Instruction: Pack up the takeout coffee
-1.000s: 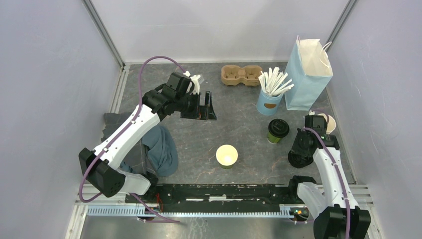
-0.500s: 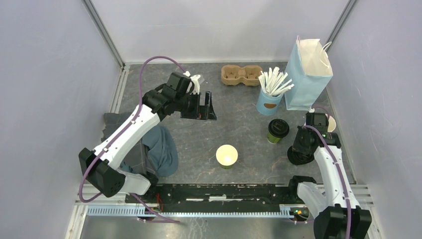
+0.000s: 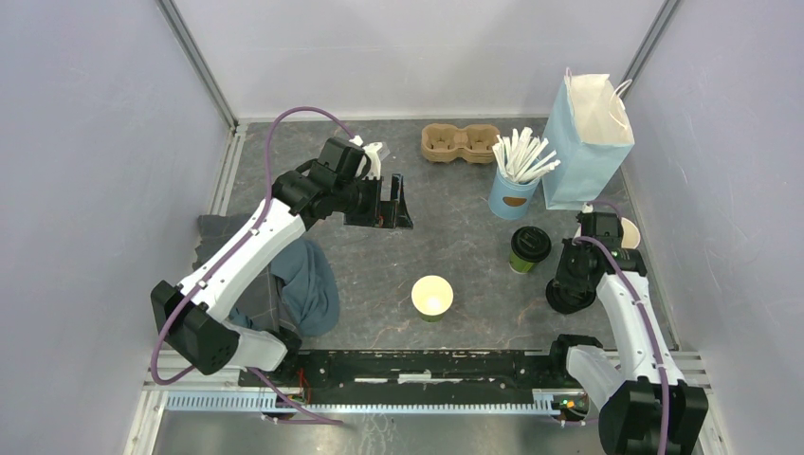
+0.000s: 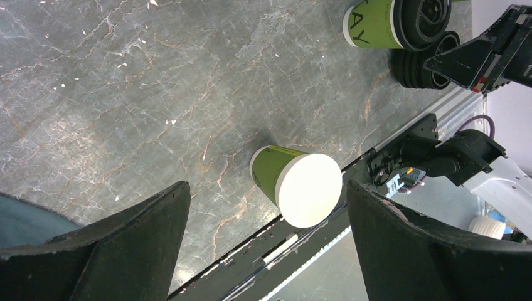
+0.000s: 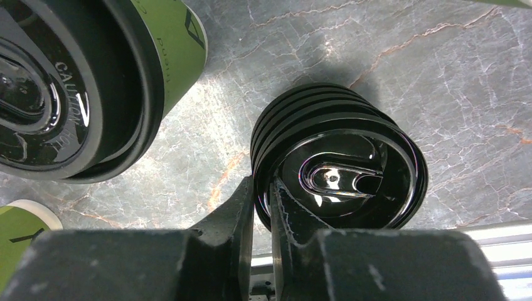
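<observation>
Top external view: takeout coffee (image 3: 530,248) stands lidded on the bench (image 3: 455,237), near the blue bag (image 3: 588,133).
We see the left pincer (image 3: 391,197) spread, empty; the right pincer (image 5: 262,191) nearly together astride the top rim of the stack of black lids (image 5: 339,169), whether pinching we cannot tell. White sticks (image 3: 521,152) fill the light-blue cup (image 3: 513,197).

A lidless green cup (image 3: 432,296) stands in the middle of the desk (image 3: 455,237), with a stack of black lids (image 5: 342,169) well to its right. At the back sit a cardboard cup carrier (image 3: 460,142), a light-blue cup of white sticks (image 3: 513,194) and a blue paper bag (image 3: 588,142). A grey-blue cloth (image 3: 308,284) lies at the left.
</observation>
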